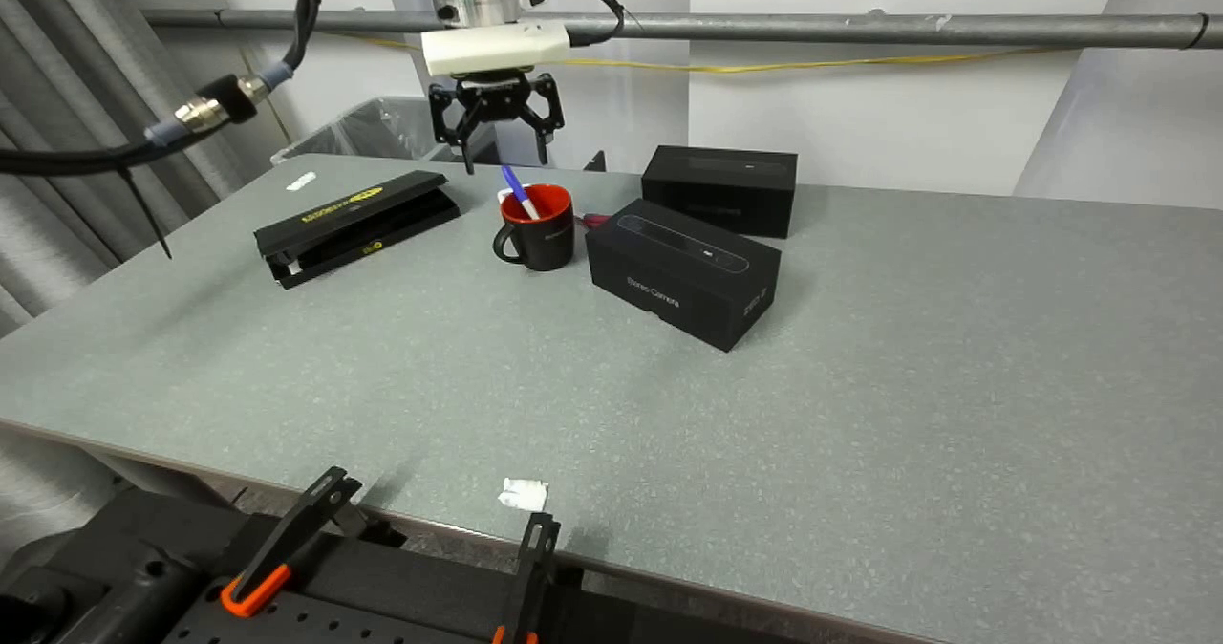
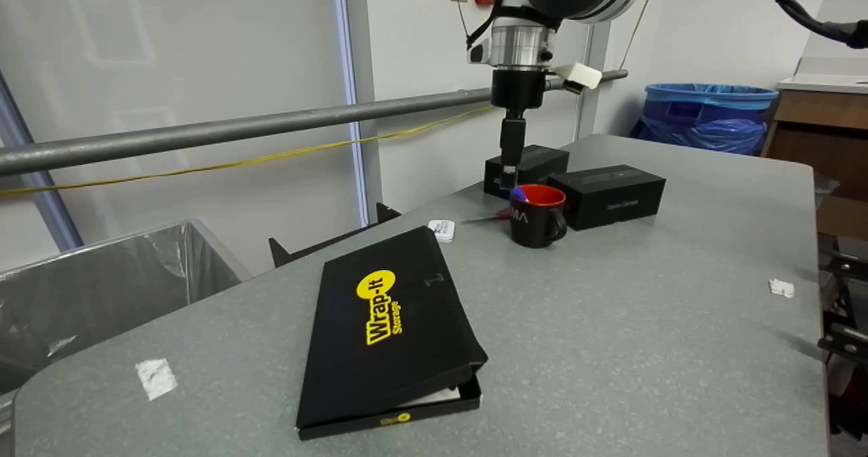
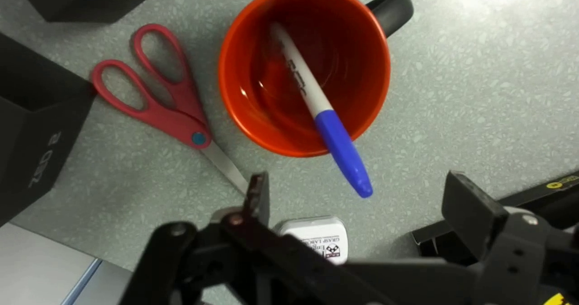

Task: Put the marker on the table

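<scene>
Across the bottom of the wrist view, black two-fingered gripper (image 3: 362, 201): its fingers stand wide apart at lower centre and lower right, holding nothing.
Slim blue-and-white plastic marker (image 3: 318, 101): mid-frame, leaning inside the black mug with a glossy red-orange inside (image 3: 357, 69).
Blue cap (image 3: 344, 153): juts over the rim toward the bottom of the frame and seems the place to take hold, pads on its long sides, back from the tip; should the marker snag on the mug, the cap might pull off.
White barrel (image 3: 303, 74): slants into the mug at upper centre; by its looks the marker is light, stiff and hardly fragile, but smooth and round, so likely to twist or slip in a loose pinch.
Red-handled scissors (image 3: 181, 124): flat, left of the mug.
Wide grey speckled table (image 1: 860, 386): the goal, filling the lower right of an exterior view; the marker, let go from high up, would probably roll, so a low release seems best.
Black cardboard box lettered Stereo Camera (image 1: 683, 276): upper centre there, just right of the mug.
</scene>
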Robot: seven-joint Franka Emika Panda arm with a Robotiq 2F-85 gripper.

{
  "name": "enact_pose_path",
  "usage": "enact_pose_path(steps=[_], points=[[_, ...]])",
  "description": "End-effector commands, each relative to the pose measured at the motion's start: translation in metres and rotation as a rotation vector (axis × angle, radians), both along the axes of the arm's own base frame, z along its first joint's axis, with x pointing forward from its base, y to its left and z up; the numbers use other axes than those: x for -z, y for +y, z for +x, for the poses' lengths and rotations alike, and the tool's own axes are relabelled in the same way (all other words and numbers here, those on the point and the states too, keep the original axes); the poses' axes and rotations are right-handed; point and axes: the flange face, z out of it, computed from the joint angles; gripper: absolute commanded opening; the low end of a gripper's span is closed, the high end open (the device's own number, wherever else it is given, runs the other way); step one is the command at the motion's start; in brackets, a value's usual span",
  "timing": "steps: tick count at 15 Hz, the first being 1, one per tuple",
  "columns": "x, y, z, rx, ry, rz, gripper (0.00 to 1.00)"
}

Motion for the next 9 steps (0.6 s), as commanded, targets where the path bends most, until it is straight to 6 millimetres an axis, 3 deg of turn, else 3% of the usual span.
enact_pose_path(steps=[1,9], points=[[0.001,-0.003,0.014,-0.028,-0.018,-0.002,1.00],[0.018,-0.005,0.008,-0.113,0.042,-0.045,1.00]])
